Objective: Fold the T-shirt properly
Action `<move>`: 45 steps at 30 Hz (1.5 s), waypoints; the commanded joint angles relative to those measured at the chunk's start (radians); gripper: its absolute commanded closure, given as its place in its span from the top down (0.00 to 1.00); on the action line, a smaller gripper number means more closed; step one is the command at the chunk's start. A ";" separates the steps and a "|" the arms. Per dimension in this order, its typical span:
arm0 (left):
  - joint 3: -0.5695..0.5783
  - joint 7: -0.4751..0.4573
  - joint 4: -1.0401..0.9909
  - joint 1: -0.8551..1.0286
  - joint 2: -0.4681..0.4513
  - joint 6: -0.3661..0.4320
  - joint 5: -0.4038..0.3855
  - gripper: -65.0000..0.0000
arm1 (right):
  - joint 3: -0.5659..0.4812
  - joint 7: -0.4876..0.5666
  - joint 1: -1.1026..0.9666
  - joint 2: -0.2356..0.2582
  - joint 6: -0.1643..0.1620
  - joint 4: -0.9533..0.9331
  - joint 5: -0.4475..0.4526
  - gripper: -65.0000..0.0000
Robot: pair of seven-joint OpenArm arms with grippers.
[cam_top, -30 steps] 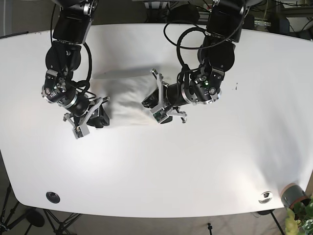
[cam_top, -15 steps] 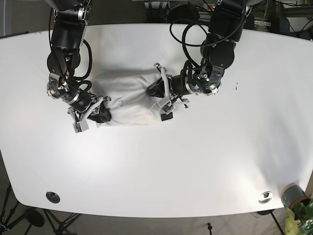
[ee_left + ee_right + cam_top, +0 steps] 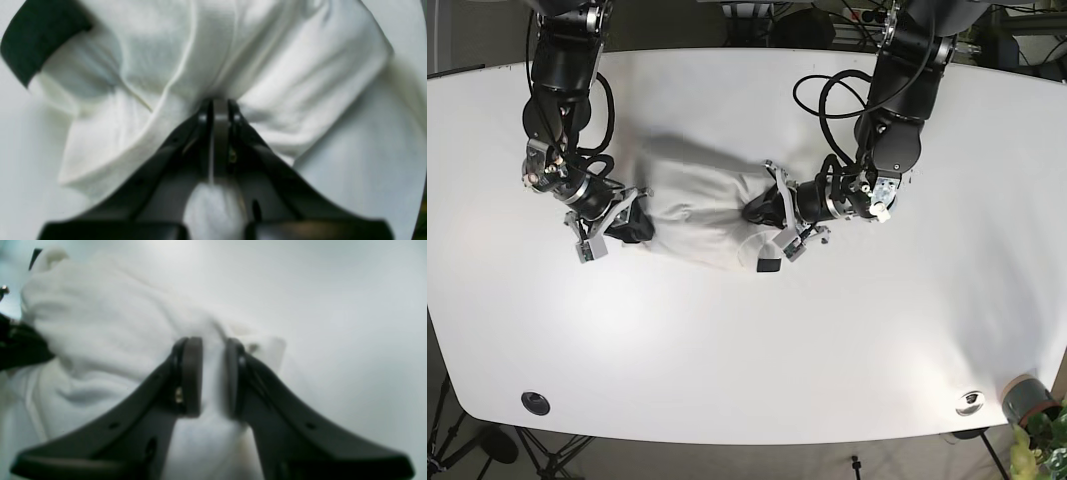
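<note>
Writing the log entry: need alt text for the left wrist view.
The left claw is shut on a pinched fold of the white T-shirt, which bunches and creases around it on the white table.

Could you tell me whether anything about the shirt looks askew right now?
Yes. The T-shirt lies bunched and wrinkled, pinched between the left gripper and right gripper, rather than flat with clean fold edges.

T-shirt (image 3: 692,205) | white, black cuffs | bunched, wrinkled | flat on table
</note>
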 commanded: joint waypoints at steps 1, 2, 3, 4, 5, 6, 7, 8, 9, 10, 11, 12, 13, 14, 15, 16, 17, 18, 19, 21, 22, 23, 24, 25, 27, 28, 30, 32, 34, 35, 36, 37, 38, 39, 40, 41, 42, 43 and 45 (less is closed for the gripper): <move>-0.001 0.050 -0.005 -0.017 -0.034 0.029 0.060 0.00 | 0.004 0.014 -0.018 0.009 0.009 0.081 0.012 0.18; -0.001 0.048 -0.008 -0.028 -0.040 0.029 0.060 0.00 | 0.004 0.011 -0.034 0.007 0.009 0.101 0.012 0.19; -0.001 0.048 -0.014 -0.042 -0.040 0.029 0.064 0.00 | 0.004 0.002 -0.049 0.006 0.009 0.116 0.012 0.19; -0.001 0.048 -0.019 -0.054 -0.043 0.029 0.064 0.00 | 0.004 -0.007 -0.058 0.006 0.009 0.130 0.014 0.19; -0.001 0.048 -0.022 -0.063 -0.044 0.029 0.060 0.00 | 0.004 -0.015 -0.068 0.004 0.009 0.139 0.014 0.19; -0.001 0.048 -0.022 -0.074 -0.044 0.029 0.064 0.00 | 0.004 -0.021 -0.083 0.004 0.009 0.161 0.014 0.18; -0.001 0.048 -0.022 -0.080 -0.047 0.029 0.065 0.00 | 0.002 -0.022 -0.100 -0.002 0.009 0.173 0.014 0.18; 0.000 0.048 -0.022 -0.086 -0.057 0.029 0.065 0.00 | 0.002 -0.022 -0.112 -0.008 0.009 0.182 0.012 0.18; 0.002 0.048 -0.022 -0.092 -0.064 0.029 0.065 0.00 | 0.002 -0.022 -0.124 -0.016 0.009 0.193 0.006 0.18; 0.002 0.048 -0.023 -0.100 -0.069 0.029 0.065 0.00 | 0.002 -0.022 -0.133 -0.020 0.009 0.202 0.004 0.18; 0.002 0.048 -0.023 -0.108 -0.069 0.029 0.065 0.00 | 0.002 -0.022 -0.138 -0.023 0.009 0.205 0.004 0.18; 0.002 0.048 -0.023 -0.115 -0.069 0.029 0.065 0.00 | 0.001 -0.024 -0.143 -0.028 0.009 0.210 0.004 0.18; 0.002 0.050 -0.023 -0.125 -0.069 0.029 0.064 0.00 | 0.001 -0.024 -0.155 -0.030 0.009 0.210 0.004 0.19; 0.002 0.053 -0.020 -0.129 -0.070 0.029 0.060 0.00 | -0.010 -0.024 -0.163 -0.030 0.009 0.213 0.006 0.19; 0.002 0.055 -0.017 -0.131 -0.070 0.029 0.059 0.00 | -0.028 -0.024 -0.170 -0.030 0.009 0.219 0.007 0.18; 0.002 0.055 -0.014 -0.132 -0.070 0.029 0.057 0.00 | -0.056 -0.024 -0.181 -0.030 0.009 0.230 0.007 0.18; 0.000 0.056 -0.008 -0.135 -0.070 0.029 0.057 0.00 | -0.073 -0.024 -0.186 -0.030 0.009 0.239 0.009 0.18; -0.001 0.056 0.006 -0.137 -0.070 0.029 0.057 0.00 | -0.094 -0.024 -0.195 -0.030 0.009 0.256 0.011 0.18; -0.001 0.056 0.027 -0.137 -0.072 0.029 0.057 0.00 | -0.108 -0.024 -0.203 -0.030 0.007 0.279 0.012 0.18; -0.001 0.061 0.078 -0.135 -0.072 0.029 0.057 0.00 | -0.122 -0.024 -0.209 -0.030 0.005 0.324 0.012 0.18; -0.004 0.082 0.125 -0.131 -0.072 0.029 0.057 0.00 | -0.125 -0.026 -0.213 -0.030 0.005 0.356 0.014 0.18; -0.015 0.114 0.175 -0.129 -0.073 0.029 0.057 0.00 | -0.125 -0.030 -0.213 -0.030 0.004 0.383 0.014 0.18; -0.027 0.136 0.204 -0.128 -0.080 0.029 0.057 0.00 | -0.125 -0.038 -0.213 -0.030 0.004 0.397 0.012 0.18; -0.047 0.165 0.234 -0.120 -0.083 0.029 0.057 0.00 | -0.123 -0.058 -0.204 -0.030 0.004 0.408 0.007 0.18; -0.106 0.213 0.297 -0.088 -0.076 0.029 0.057 0.00 | -0.123 -0.095 -0.166 -0.028 0.004 0.411 0.004 0.18; -0.129 0.220 0.316 -0.077 -0.072 0.029 0.059 0.00 | -0.123 -0.105 -0.149 -0.025 0.004 0.409 0.003 0.18; -0.169 0.228 0.359 -0.048 -0.072 0.029 0.065 0.00 | -0.122 -0.118 -0.115 -0.023 0.004 0.403 0.003 0.18; -0.204 0.228 0.389 -0.003 -0.076 0.029 0.065 0.00 | -0.125 -0.121 -0.089 -0.022 0.004 0.379 0.001 0.19; -0.228 0.228 0.399 0.024 -0.078 0.029 0.065 0.00 | -0.125 -0.121 -0.058 -0.020 0.004 0.342 0.001 0.19; -0.245 0.228 0.399 0.038 -0.078 0.029 0.065 0.00 | -0.125 -0.119 -0.043 -0.014 0.004 0.310 0.001 0.19; -0.258 0.228 0.397 0.050 -0.078 0.029 0.065 0.00 | -0.125 -0.116 -0.031 -0.004 0.005 0.285 0.001 0.18; -0.268 0.226 0.395 0.061 -0.078 0.029 0.065 0.00 | -0.128 -0.115 -0.023 0.001 0.005 0.267 0.001 0.18; -0.281 0.225 0.392 0.076 -0.078 0.029 0.065 0.00 | -0.130 -0.113 -0.014 0.004 0.007 0.244 0.001 0.18; -0.290 0.223 0.385 0.092 -0.078 0.029 0.065 0.00 | -0.130 -0.111 -0.009 0.004 0.007 0.225 0.001 0.18; -0.294 0.220 0.377 0.099 -0.078 0.029 0.065 0.00 | -0.130 -0.110 -0.006 0.003 0.008 0.208 0.001 0.18; -0.296 0.219 0.363 0.104 -0.078 0.029 0.065 0.00 | -0.131 -0.101 -0.006 0.003 0.009 0.193 0.001 0.18; -0.296 0.217 0.342 0.104 -0.078 0.029 0.065 0.00 | -0.133 -0.081 -0.005 0.003 0.009 0.178 0.001 0.18; -0.296 0.217 0.325 0.104 -0.078 0.029 0.064 0.00 | -0.133 -0.064 -0.005 0.003 0.009 0.166 0.001 0.18; -0.296 0.213 0.294 0.104 -0.072 0.029 0.064 0.00 | -0.133 -0.044 -0.008 0.003 0.009 0.144 0.001 0.19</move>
